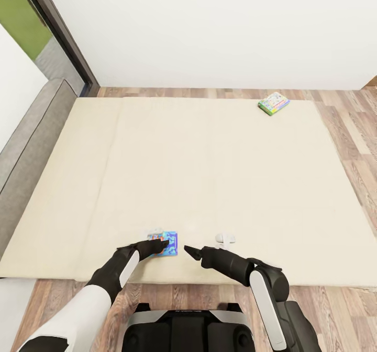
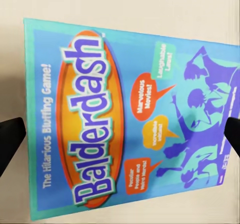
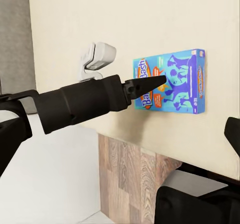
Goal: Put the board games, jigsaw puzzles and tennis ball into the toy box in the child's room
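While both bed games lie loose on the mattress, I count nothing from this stretch as packed.

My left pincer (image 1: 166,246) hangs spread wide over the blue-purple board game (image 1: 168,250) at the bed's (image 1: 209,184) six-o'clock edge, fingers either side, gripping nothing. The green-edged board game (image 1: 274,103) sits far off toward one o'clock. My right pincer (image 1: 188,250) waits just beside the near game; I cannot tell how far it gapes. I judge both pickups remain.
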Motion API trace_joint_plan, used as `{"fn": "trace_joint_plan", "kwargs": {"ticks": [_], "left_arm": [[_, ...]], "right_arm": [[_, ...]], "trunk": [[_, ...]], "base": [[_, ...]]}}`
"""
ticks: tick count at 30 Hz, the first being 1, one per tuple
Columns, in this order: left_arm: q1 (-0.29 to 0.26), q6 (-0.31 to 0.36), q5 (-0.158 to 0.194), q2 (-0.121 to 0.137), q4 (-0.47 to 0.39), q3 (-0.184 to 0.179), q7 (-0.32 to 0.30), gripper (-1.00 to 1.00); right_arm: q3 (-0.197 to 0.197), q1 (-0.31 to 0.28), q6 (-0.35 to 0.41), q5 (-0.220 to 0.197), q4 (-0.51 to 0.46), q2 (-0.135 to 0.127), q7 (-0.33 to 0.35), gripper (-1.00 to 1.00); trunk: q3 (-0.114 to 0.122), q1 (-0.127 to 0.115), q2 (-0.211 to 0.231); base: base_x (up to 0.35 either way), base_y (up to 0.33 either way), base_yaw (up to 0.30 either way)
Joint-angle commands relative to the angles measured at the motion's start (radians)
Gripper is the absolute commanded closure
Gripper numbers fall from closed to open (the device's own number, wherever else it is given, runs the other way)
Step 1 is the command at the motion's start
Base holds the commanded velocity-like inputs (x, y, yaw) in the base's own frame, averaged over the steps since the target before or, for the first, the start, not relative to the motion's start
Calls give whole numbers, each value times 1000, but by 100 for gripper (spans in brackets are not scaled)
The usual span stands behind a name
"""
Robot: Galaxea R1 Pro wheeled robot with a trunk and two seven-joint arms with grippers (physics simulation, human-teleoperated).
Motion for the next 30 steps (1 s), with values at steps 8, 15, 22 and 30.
{"fn": "trace_joint_plan", "kwargs": {"ticks": [8,15,22,30], "left_arm": [[0,6,8,0,-2,-1,1,-100],[0,6,8,-1,-2,-1,1,-100],[0,6,8,-1,-2,-1,1,-100],[0,6,8,-1,-2,-1,1,-100]], "right_arm": [[-1,0,5,3,-1,1,5,-100],[-1,-1,5,3,-1,1,5,-100],[-1,0,5,3,0,1,5,-100],[-1,0,5,3,0,1,5,-100]], "trunk": [[0,0,-1],[0,0,-1],[0,0,-1],[0,0,-1]], "base": [[0,-44,-18],[0,-3,-1],[0,-112,0],[0,-99,0]]}}
